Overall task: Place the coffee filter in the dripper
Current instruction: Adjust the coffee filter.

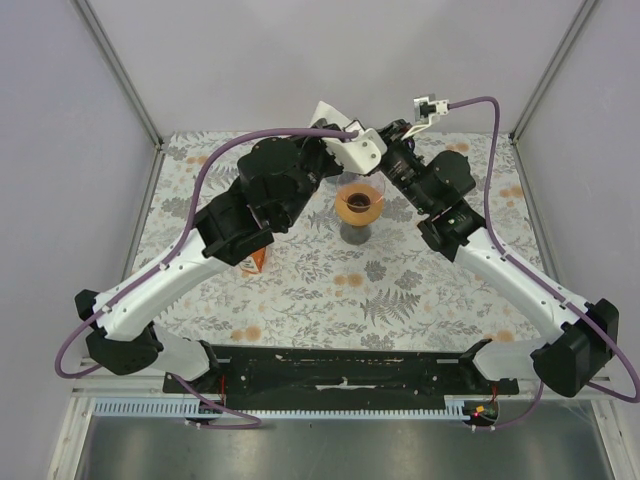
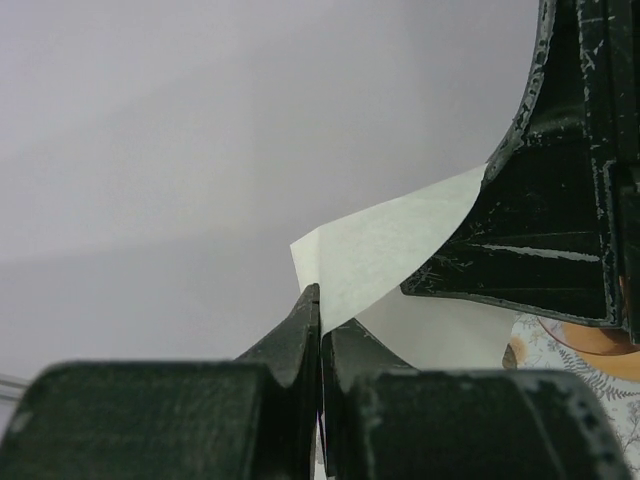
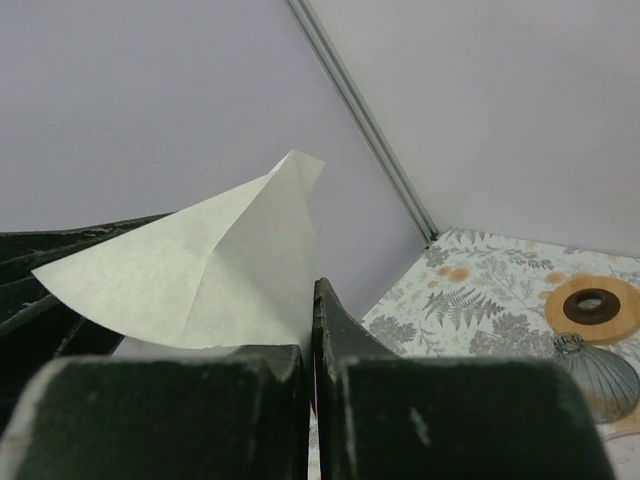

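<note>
Dripper [image 1: 358,203] is sitting empty; I'm watching left gripper [image 2: 320,303] and right gripper [image 3: 312,295] both pinching the coffee filter [image 3: 200,270] tight.

On the right wrist camera, my right gripper [image 3: 313,305] covers the bottom edge of the coffee filter [image 3: 200,260]. The paper hides most of the left gripper [image 2: 320,305] behind it. On the left wrist camera, the right gripper blocks one side of the filter and nearly all of the dripper [image 2: 600,350], which the frame edge also cuts. From above, I cannot make out either set of fingertips where the wrists crowd together. The left arm [image 1: 235,225] covers all but a corner of the orange packet [image 1: 257,262].
</note>
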Motion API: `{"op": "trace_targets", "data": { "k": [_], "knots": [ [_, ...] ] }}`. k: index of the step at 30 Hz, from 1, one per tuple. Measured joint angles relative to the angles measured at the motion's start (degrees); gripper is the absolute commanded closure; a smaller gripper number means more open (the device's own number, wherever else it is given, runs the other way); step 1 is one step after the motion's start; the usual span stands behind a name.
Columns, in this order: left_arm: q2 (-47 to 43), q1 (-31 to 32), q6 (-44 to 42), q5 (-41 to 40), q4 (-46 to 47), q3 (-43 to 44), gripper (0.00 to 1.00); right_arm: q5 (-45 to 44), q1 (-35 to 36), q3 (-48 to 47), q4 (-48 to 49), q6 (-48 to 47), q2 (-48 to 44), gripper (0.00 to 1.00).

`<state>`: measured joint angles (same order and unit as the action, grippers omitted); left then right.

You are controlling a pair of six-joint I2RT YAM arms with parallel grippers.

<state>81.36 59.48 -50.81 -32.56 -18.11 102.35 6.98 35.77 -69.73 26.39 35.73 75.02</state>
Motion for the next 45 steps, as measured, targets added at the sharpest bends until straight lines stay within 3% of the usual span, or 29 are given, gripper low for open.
{"op": "trace_targets", "data": {
  "k": [3, 15, 17, 21, 26, 37, 39, 42, 45],
  "knots": [
    [0.1, 0.0, -0.2, 0.0, 0.0, 0.0, 0.71, -0.7, 0.0, 0.0, -2.4, -0.8, 0.0, 1.0],
    [0.5, 0.1, -3.7, 0.9, -1.1, 0.0, 0.67, -1.4, -0.1, -0.8, -7.2, -2.2, 0.0, 1.0],
    [0.5, 0.1, -3.7, 1.4, -2.7, 0.0, 0.71, -1.5, -0.1, -0.8, -7.5, -2.4, 0.0, 1.0],
    [1.2, 0.2, -3.6, 1.7, -5.5, 0.1, 0.98, -1.6, -0.1, -1.0, -8.2, -3.0, -0.1, 1.0],
    [2.1, 0.2, -4.7, 1.6, -6.0, 0.2, 0.98, -3.1, -0.1, -1.1, -8.7, -4.3, -0.5, 1.0],
    [2.2, 0.2, -15.8, 1.2, 4.1, 0.0, 0.98, -7.3, -0.3, -1.9, -10.6, -8.3, -0.7, 1.0],
    [2.2, 0.3, -15.9, 1.2, 4.6, 0.0, 0.98, -7.3, -0.3, -2.0, -10.6, -8.5, -0.8, 0.93],
    [2.2, 0.3, -15.9, 1.1, 4.5, 0.0, 0.98, -7.2, -0.3, -2.0, -10.7, -8.9, -1.0, 0.61],
    [2.3, 0.3, -14.7, 1.1, 3.5, 0.3, 0.98, -6.8, -0.3, -2.0, -10.8, -9.9, -1.8, 0.47]
  ]
}}
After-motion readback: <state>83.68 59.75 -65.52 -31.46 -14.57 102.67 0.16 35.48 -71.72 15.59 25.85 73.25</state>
